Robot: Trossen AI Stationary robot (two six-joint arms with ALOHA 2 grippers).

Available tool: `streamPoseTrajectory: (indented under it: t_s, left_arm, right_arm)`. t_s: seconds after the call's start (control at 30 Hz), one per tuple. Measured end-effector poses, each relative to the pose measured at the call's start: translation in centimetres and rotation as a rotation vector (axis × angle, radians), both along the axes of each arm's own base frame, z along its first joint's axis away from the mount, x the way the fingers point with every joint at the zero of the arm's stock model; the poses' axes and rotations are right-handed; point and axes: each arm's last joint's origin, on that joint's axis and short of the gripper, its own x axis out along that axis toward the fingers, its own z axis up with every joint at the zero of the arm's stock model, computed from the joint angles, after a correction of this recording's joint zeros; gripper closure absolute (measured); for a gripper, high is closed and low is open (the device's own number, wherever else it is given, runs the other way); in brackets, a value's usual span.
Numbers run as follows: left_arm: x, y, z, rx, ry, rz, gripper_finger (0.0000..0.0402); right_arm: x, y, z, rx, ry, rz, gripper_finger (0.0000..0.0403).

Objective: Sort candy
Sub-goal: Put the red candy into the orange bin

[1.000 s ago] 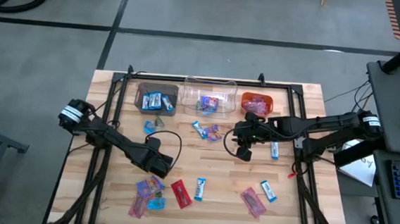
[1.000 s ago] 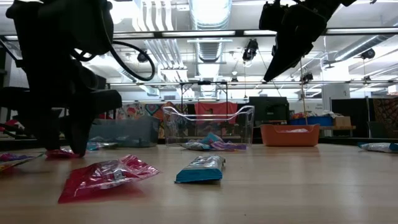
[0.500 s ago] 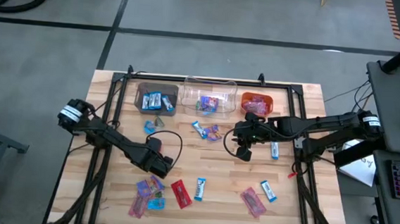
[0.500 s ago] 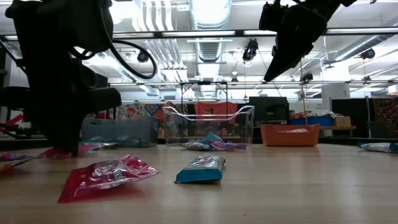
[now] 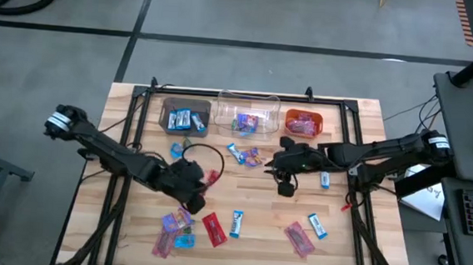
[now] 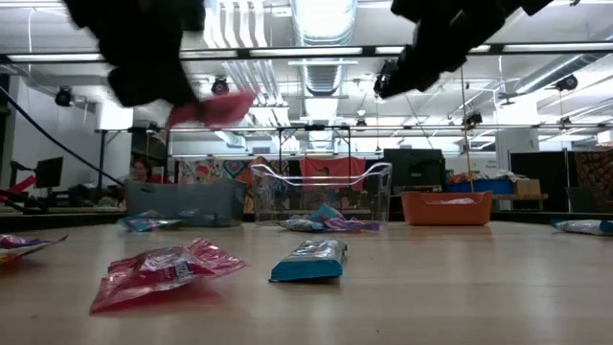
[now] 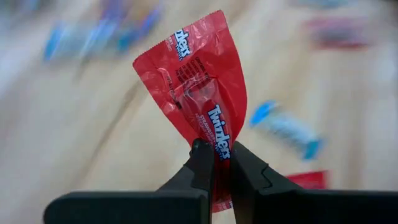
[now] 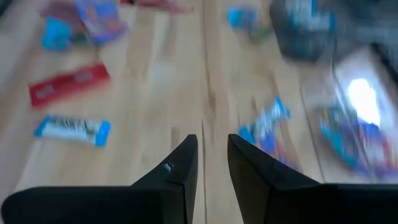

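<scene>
My left gripper (image 7: pixel 219 157) is shut on a red wrapped candy (image 7: pixel 196 93), which hangs in the air above the table's middle left (image 5: pixel 212 177) and shows high up in the low view (image 6: pixel 215 107). My right gripper (image 8: pixel 212 146) hovers over the table's middle (image 5: pixel 285 184), its fingers a little apart with nothing between them. More candy lies flat on the wood: a purple and blue cluster (image 5: pixel 175 227), a red one (image 5: pixel 214 229), blue ones (image 5: pixel 236 223) (image 5: pixel 317 227) and a pink one (image 5: pixel 298 238). My left gripper pinches the red candy between its two fingers near one end of the wrapper (image 7: pixel 217 144), on its flat faces. The rest of the wrapper sticks out past the fingertips. The candy is lifted clear of the table.
Three bins stand in a row at the far edge: grey (image 5: pixel 186 116), clear (image 5: pixel 247 116) and orange (image 5: pixel 303 122), each with candy inside. Loose candy also lies before them (image 5: pixel 246 155) (image 5: pixel 177 151) and beside the right arm (image 5: pixel 324 179).
My left gripper has shut on the red candy at the table, then risen quickly with it while its wrist rolled; the candy is now lifted clear. My right gripper has tipped a little in place.
</scene>
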Motion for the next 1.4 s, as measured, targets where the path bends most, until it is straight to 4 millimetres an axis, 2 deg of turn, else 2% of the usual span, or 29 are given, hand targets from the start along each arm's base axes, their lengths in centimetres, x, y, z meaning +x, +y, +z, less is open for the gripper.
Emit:
streamPoseTrajectory:
  t_s: [0.1, 0.2, 0.33, 0.43, 0.53, 0.63, 0.77, 0.83, 1.0, 1.17, 1.4]
  left_arm:
    - [0.7, -0.2, 2.2, 0.167, -0.181, -0.206, 0.0394]
    - [1.0, -0.2, 3.5, 0.33, -0.278, -0.332, 0.0391]
    - [1.8, 0.0, 4.0, 0.416, -0.354, -0.404, 0.039]
    - [2.8, 0.2, 3.6, 0.469, -0.395, -0.405, 0.0389]
    - [3.9, 0.4, 2.6, 0.519, -0.38, -0.358, 0.0389]
    - [4.5, 0.8, 1.5, 0.594, -0.32, -0.217, 0.0389]
    - [5.3, 1.3, 0.4, 0.75, -0.227, 0.11, 0.0389]
    - [5.8, 1.4, 0.1, 0.811, -0.195, 0.206, 0.0389]
    - [7.9, 1.2, -0.6, 0.848, -0.161, 0.24, 0.0389]
    - [10.8, 0.9, -1.8, 0.921, -0.092, 0.256, 0.0388]
    - [13.6, 0.4, -1.7, 1.001, -0.037, 0.294, 0.0388]
  right_arm:
    - [0.4, 0.5, -0.2, -0.017, -0.138, 0.064, 0.0328]
    - [0.6, 1.0, -0.4, -0.011, -0.289, 0.132, 0.033]
    - [0.5, 1.6, -0.6, -0.036, -0.506, 0.169, 0.0325]
    - [0.4, 1.9, -0.9, -0.052, -0.646, 0.183, 0.0315]
    - [0.5, 1.9, -0.7, -0.032, -0.728, 0.167, 0.0297]
    - [0.8, 1.8, -0.5, 0.022, -0.739, 0.105, 0.0268]
    - [0.9, 1.2, -0.3, 0.037, -0.74, -0.175, 0.0226]
    - [0.9, 0.8, -0.6, 0.01, -0.712, -0.29, 0.0209]
    - [0.9, 0.7, -0.7, 0.031, -0.712, -0.322, 0.0183]
    - [0.9, 0.7, -0.7, 0.067, -0.711, -0.324, 0.0175]
    - [1.0, 0.7, -1.3, 0.117, -0.662, -0.341, 0.0174]
